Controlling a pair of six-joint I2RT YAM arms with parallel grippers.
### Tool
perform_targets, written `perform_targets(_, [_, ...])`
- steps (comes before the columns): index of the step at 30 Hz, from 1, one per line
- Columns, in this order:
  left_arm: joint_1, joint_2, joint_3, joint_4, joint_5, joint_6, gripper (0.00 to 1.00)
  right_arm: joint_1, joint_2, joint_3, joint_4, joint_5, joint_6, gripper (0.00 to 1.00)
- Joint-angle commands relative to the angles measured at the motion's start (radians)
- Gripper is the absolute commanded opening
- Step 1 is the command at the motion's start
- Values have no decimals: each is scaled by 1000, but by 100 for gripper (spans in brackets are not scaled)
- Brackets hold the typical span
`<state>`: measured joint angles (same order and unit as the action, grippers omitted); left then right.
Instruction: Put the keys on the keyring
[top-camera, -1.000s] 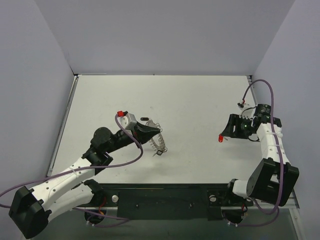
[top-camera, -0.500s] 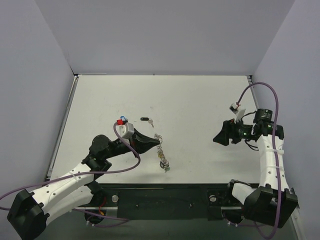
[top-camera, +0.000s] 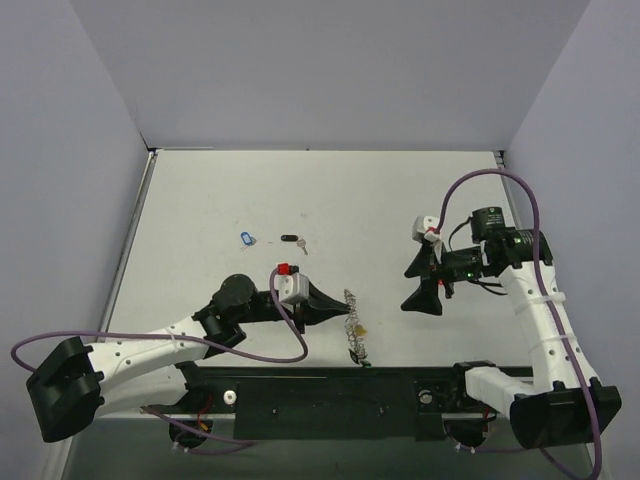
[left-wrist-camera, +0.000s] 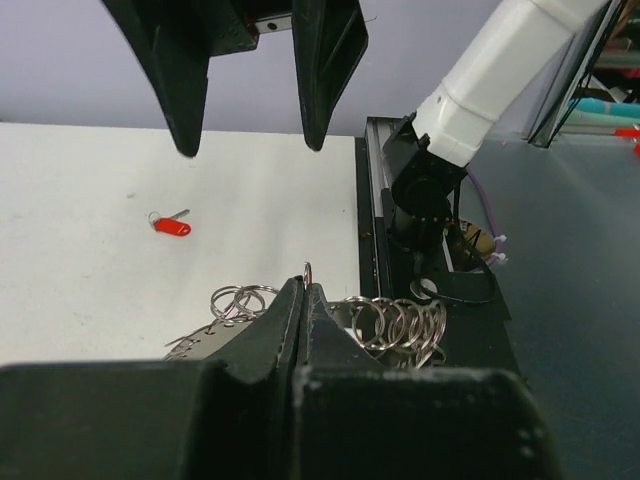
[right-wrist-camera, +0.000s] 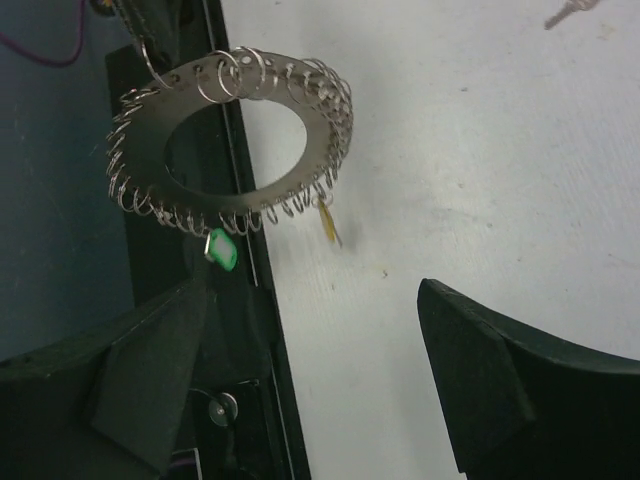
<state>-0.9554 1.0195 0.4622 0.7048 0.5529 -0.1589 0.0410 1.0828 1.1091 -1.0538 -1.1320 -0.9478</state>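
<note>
With the left jaws clamped on the keyring at the near edge of the surface, above the black rail, the empty, wide-open right jaws should probably drop squarely over the red key, which has bare surface all round.

White tabletop, matt surface. Lying flat on it, left of centre: blue-tagged key and black-headed key, near each other, not touching. Left wrist view shows one red-tagged key, lying alone.
</note>
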Motion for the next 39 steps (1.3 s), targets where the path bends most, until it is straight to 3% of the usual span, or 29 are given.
perform_targets(1, [-48, 11, 81, 38, -57, 145, 0, 98, 29, 35, -146, 11, -193, 81])
perform_targets(11, [-48, 60, 102, 77, 37, 236, 0, 132, 29, 26, -285, -34, -448, 79])
perform_targets(21, [-48, 178, 105, 338, 59, 65, 0, 109, 63, 23, -385, -74, -594, 79])
perform_targets(28, [-46, 246, 55, 560, -17, -74, 0, -39, 58, -46, -327, -172, -557, 87])
perform_targets(33, [-45, 266, 41, 604, -70, -128, 0, -107, 83, -66, -284, -112, -526, 88])
perform_targets(39, [-45, 269, 3, 595, -102, -110, 0, -150, 104, -60, -229, -98, -378, 76])
